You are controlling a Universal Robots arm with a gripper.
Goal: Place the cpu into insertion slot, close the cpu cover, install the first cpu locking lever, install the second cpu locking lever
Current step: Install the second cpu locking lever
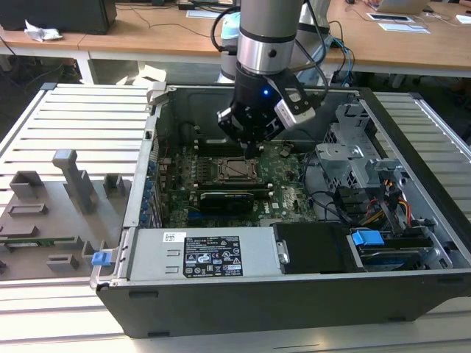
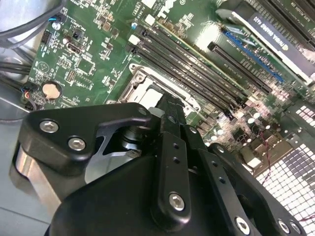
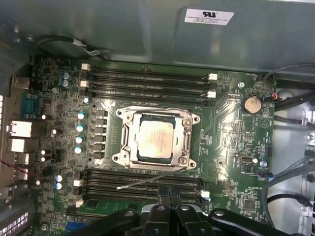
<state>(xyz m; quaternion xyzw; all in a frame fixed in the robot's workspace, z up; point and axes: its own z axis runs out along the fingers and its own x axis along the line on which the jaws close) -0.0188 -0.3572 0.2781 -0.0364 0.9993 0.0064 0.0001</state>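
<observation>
The cpu (image 3: 155, 139) already sits in the insertion slot (image 3: 129, 156) at the centre of the green motherboard (image 3: 231, 123), w/ the cpu cover (image 3: 188, 141) shut flat around it; its silvery frame rings the chip in the first wrist view. One thin locking lever (image 3: 147, 181) juts free along the socket's edge nearest the tool, angled over the black memory slots (image 3: 142, 189), so by my read the lever step is in hand. The tool (image 3: 168, 194) hangs just beside that lever, fingers pressed together and pinching nothing, tip pointing down just over the socket's edge in the exterior view (image 1: 249, 149). In the second wrist view the closed fingertips (image 2: 170, 105) sit right at the socket frame. To do this well, I'd judge: come down on the lever's free end, not mid-wire; push down, then sideways under its retaining hook; keep clear of the memory slots and the small capacitors (image 3: 80, 129) on the socket's other side; go slow, since the wire is springy and could slip off a narrow tip.
</observation>
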